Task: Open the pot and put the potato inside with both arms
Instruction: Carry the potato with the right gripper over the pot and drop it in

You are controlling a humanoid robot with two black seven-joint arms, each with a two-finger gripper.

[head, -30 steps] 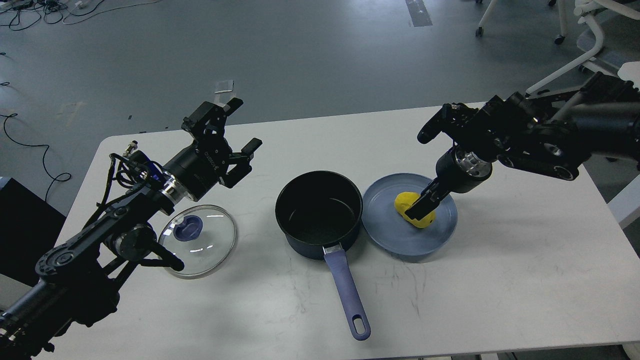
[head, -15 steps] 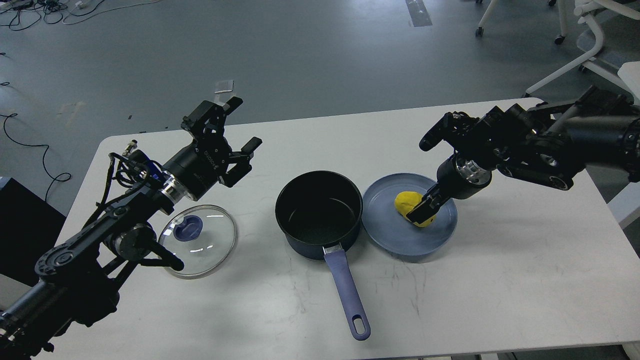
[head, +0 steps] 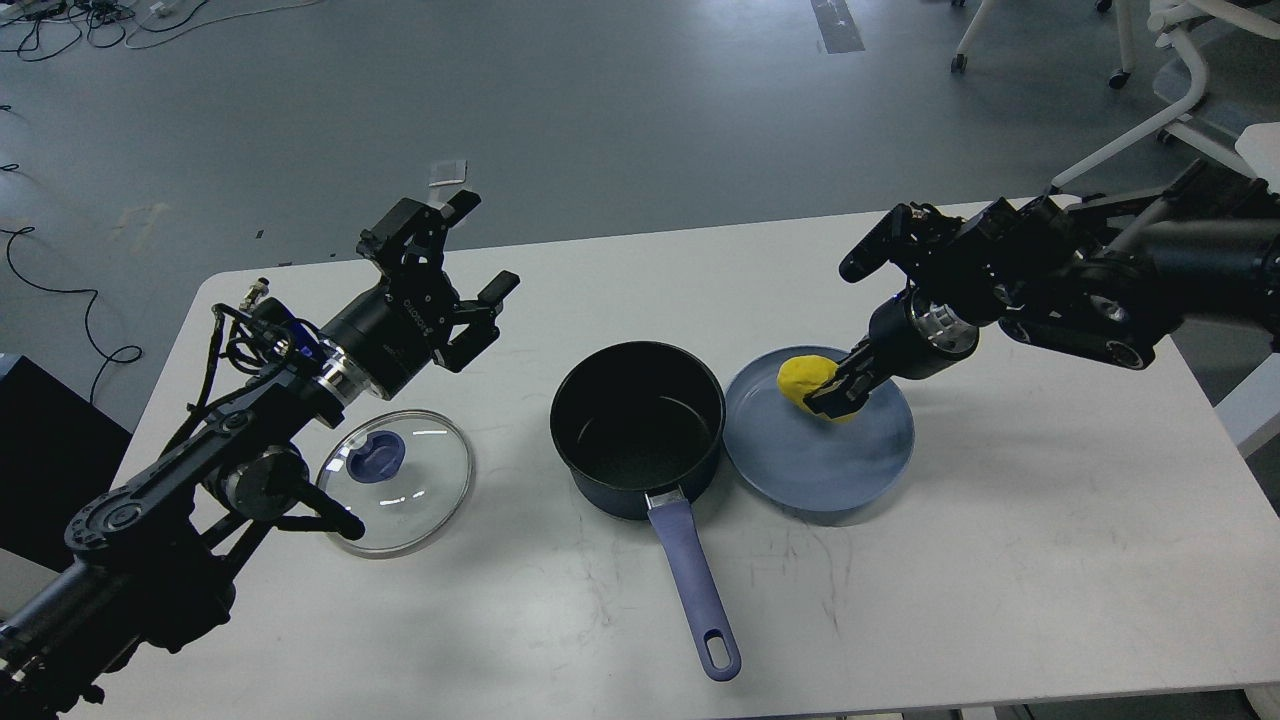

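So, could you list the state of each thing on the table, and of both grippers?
pot: open, empty, upright, handle toward the robot
lid: off, flat on the table left of the pot
potato: held on the plate near its far edge
plate: with the potato on it, right of the pot
left gripper: open, holding nothing, above the table
right gripper: fingers shut on the potato

Right jaws (head: 832, 397) clamp a yellow potato (head: 803, 381) on the blue plate (head: 850, 465). Left of them sits the open pot (head: 637, 425).
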